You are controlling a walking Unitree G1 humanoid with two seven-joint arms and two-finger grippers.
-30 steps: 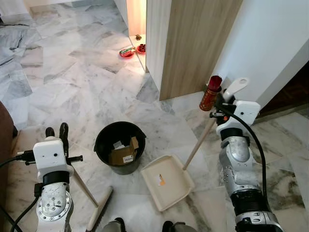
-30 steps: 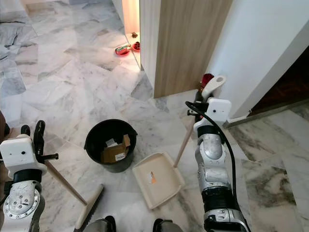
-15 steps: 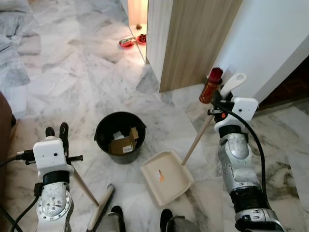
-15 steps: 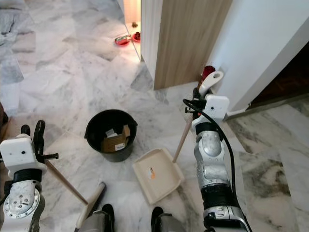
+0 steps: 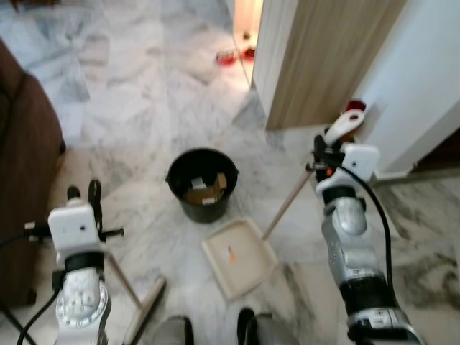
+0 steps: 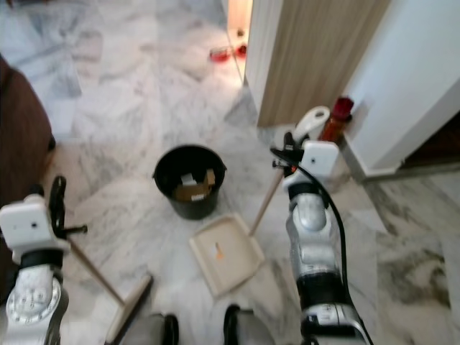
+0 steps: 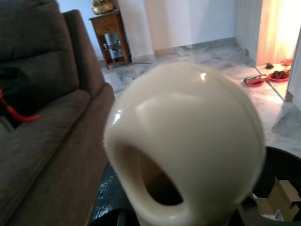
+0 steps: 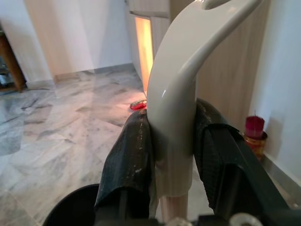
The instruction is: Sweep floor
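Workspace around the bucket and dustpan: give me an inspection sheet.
Surface: grey-veined marble floor.
Job's things: cream dustpan flat on the floor, a small orange scrap in it; broom head down by the robot's feet.
Clutter: black bucket holding cardboard; red dishes near the lit doorway; red-topped can by the wall.
Grippers: right gripper shut on dustpan handle; left gripper at the broom's handle, grip unclear.
Cables: black cable along the right arm.
Surroundings: brown sofa, wooden panel, white wall.

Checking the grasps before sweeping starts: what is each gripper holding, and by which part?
The right gripper clamps the dustpan by its cream handle top. The left gripper holds the broom near the end of its wooden stick.
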